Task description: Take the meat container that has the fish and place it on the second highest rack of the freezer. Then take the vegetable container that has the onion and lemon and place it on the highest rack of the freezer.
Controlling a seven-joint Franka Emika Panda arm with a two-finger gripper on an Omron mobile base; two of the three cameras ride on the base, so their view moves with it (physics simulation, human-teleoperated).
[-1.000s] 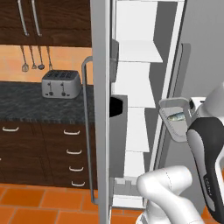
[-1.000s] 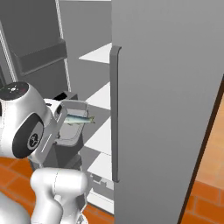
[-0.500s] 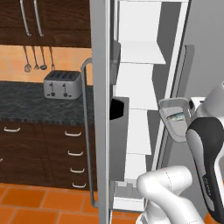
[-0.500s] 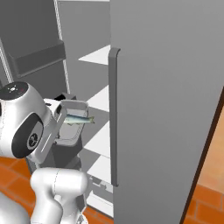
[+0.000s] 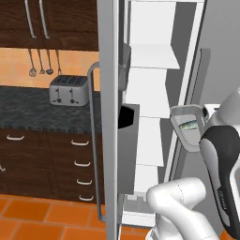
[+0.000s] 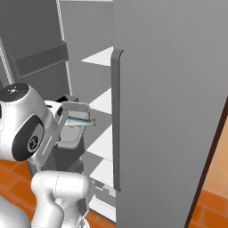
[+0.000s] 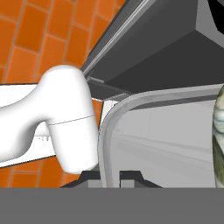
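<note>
While the gripper (image 7: 111, 177) pinches the tilted tray's (image 5: 187, 133) rim, the fish (image 6: 79, 121) sits inside, near the open freezer shelves (image 5: 149, 103), beside the door (image 6: 169, 111).

Both base cameras are looking forward from behind the arm, left and right, sharing the open white-shelved freezer (image 5: 154, 108) (image 6: 104, 100) at twelve o'clock. The hand camera is peering closely along the shallow grey metal tray's rim (image 7: 113, 127).

Shallow grey metal meat container (image 5: 186, 132), silvery-green fish (image 6: 80, 121) with pale yellowish tint. Grey freezer door (image 5: 108, 117), white shelves (image 5: 151, 56). Orange tiled floor (image 5: 37, 218), dark brown drawers (image 5: 70, 159), speckled black counter (image 5: 28, 108), silver toaster (image 5: 69, 90).
</note>
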